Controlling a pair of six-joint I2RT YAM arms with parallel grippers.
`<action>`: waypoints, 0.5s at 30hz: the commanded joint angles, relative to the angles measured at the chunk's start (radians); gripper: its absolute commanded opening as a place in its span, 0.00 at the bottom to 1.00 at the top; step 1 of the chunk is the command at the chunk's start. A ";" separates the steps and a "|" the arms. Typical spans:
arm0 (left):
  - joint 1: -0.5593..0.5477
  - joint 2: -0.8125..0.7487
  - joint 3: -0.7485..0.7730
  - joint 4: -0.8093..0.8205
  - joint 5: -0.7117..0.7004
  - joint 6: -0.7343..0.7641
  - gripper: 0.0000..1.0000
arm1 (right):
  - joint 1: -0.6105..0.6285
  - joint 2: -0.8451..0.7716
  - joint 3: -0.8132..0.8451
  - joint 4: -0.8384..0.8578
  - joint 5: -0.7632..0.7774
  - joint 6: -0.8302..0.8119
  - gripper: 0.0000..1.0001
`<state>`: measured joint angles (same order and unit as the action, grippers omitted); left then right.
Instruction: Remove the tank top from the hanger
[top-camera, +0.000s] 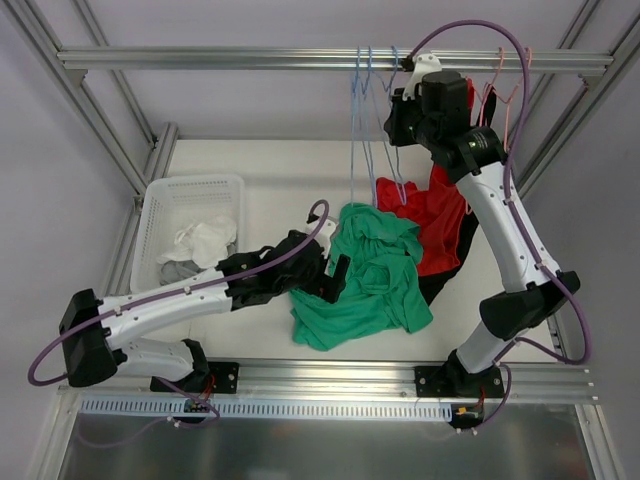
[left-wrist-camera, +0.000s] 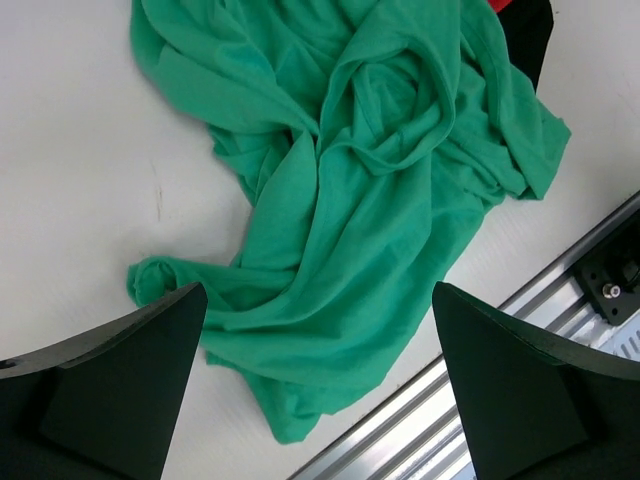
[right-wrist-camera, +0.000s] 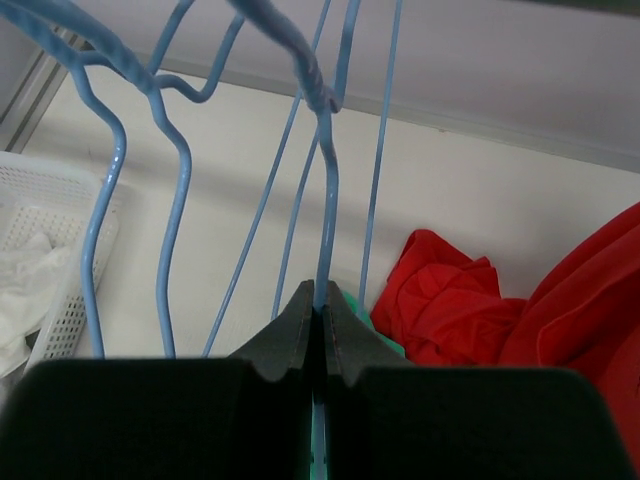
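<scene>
Right wrist; gripper (right-wrist-camera: 321, 300) seemingly on hanger (right-wrist-camera: 324, 190)

Two robot arms, each with one gripper: left gripper (left-wrist-camera: 318, 340) and right gripper (right-wrist-camera: 322, 315). One green garment (left-wrist-camera: 370, 200) ahead of the left fingers. One red garment (right-wrist-camera: 455, 300) right of the right fingers. At least three blue hangers (right-wrist-camera: 325, 200) above them. One black garment (top-camera: 440, 285). One white basket (top-camera: 190, 190) holding two cloths.
</scene>
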<state>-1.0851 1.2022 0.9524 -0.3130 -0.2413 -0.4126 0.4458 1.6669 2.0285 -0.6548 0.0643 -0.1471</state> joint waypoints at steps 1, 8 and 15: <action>0.002 0.095 0.115 0.017 -0.024 -0.011 0.99 | 0.002 -0.073 -0.068 -0.031 -0.023 0.003 0.04; 0.002 0.400 0.285 0.025 0.008 -0.031 0.99 | -0.004 -0.376 -0.313 -0.019 -0.040 0.017 0.99; 0.002 0.721 0.413 0.029 -0.015 -0.074 0.98 | -0.006 -0.837 -0.630 -0.002 -0.090 0.046 0.99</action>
<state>-1.0851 1.8515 1.3186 -0.2813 -0.2440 -0.4374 0.4427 0.9771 1.4689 -0.6834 0.0097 -0.1223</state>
